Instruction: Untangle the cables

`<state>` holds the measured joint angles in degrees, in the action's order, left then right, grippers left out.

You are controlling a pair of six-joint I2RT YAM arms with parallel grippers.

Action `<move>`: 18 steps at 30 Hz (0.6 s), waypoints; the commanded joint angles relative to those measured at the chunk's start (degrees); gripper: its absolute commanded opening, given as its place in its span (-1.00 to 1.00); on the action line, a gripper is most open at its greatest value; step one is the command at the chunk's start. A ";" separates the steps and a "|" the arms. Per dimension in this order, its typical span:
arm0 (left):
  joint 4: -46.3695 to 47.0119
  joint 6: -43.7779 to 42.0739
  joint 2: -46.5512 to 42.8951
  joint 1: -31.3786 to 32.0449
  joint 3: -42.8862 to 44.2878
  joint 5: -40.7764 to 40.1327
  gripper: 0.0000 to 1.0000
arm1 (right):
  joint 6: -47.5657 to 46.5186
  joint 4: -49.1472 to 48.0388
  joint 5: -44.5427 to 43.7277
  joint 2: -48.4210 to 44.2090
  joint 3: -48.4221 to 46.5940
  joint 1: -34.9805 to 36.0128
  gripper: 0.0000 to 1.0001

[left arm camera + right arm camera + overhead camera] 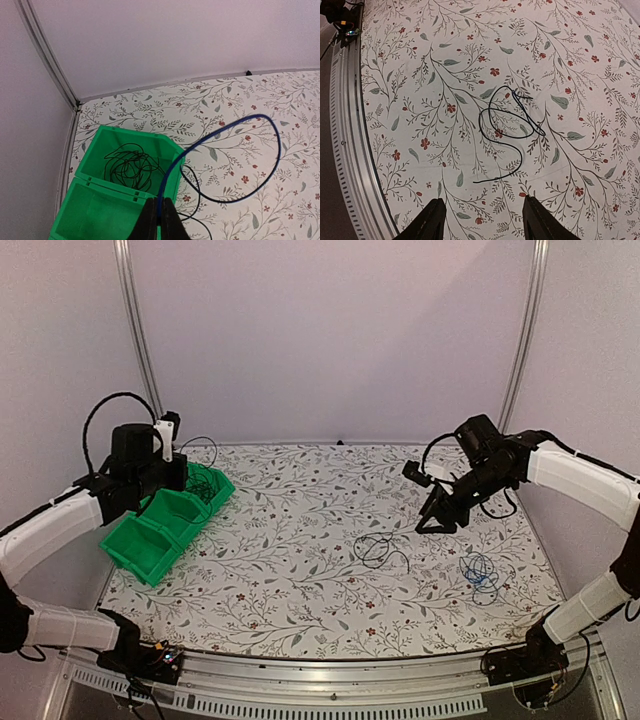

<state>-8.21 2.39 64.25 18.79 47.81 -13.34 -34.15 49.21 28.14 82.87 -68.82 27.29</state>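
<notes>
My left gripper (159, 220) is shut on a blue cable (217, 132) that arcs up and to the right over the floral table, then curves back. Below it a coil of black cable (129, 167) lies in the end compartment of the green bin (100, 210). Another black strand (196, 186) trails out past the bin's corner. My right gripper (482, 220) hangs open above the table, a little short of a loose looping black cable (510, 125), also visible mid-table (378, 550). A small blue and dark tangle (480, 575) lies at the right front.
The row of green bins (150, 540) stands at the table's left side, under the left arm. The metal front rail (345, 150) runs along the near edge. White walls close the back and sides.
</notes>
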 commanded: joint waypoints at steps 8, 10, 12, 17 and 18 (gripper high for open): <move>-6.31 6.43 3.49 -7.80 1.11 -10.96 -1.00 | -0.73 -0.87 -1.11 -1.82 1.61 -0.11 0.13; -6.24 7.33 4.36 -9.01 0.99 -11.78 -1.00 | -0.86 -0.95 -1.29 -1.84 1.85 -0.11 0.13; -6.51 8.25 5.49 -10.11 1.03 -12.63 -1.00 | -0.92 -1.00 -1.73 -1.84 2.08 -0.13 0.13; -6.29 9.43 7.76 -13.20 0.79 -12.94 -1.00 | -1.18 -1.17 -2.53 -1.75 2.35 -0.13 0.13; -6.03 9.73 8.22 -13.77 0.67 -12.81 -1.00 | -1.25 -1.22 -2.67 -1.67 2.29 -0.13 0.13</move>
<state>-14.44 10.04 71.07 7.27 48.03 -24.86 -34.68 48.77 26.59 82.54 -67.02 27.29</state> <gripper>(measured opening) 0.001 0.566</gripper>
